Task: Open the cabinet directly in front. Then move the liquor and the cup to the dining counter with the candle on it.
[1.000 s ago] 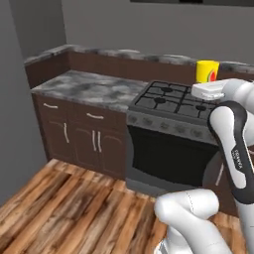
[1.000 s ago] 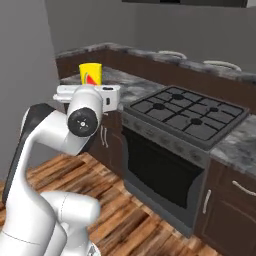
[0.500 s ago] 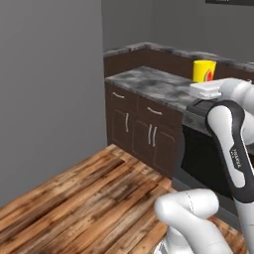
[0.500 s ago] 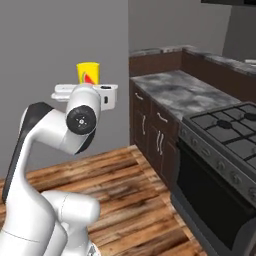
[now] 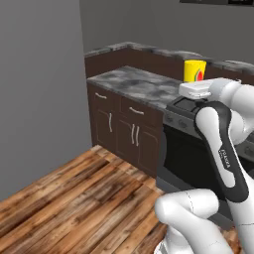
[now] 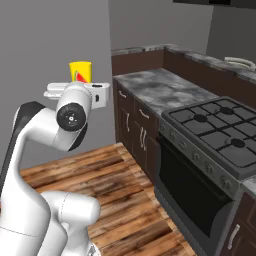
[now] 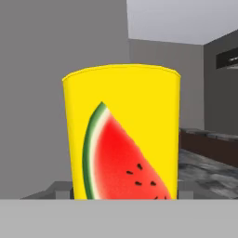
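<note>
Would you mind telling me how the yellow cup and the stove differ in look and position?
The cup is bright yellow with a watermelon slice on its side; the stove is black with grated burners. The cup rides upright in the end effector, raised off every surface; the stove stands on the floor between dark cabinets.

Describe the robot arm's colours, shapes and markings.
The arm is glossy white, built of rounded, bulbous links with dark grey or black bands at the joints. One dark band carries small white lettering. A round dark cap sits on one joint. The hand is a flat white block.
</note>
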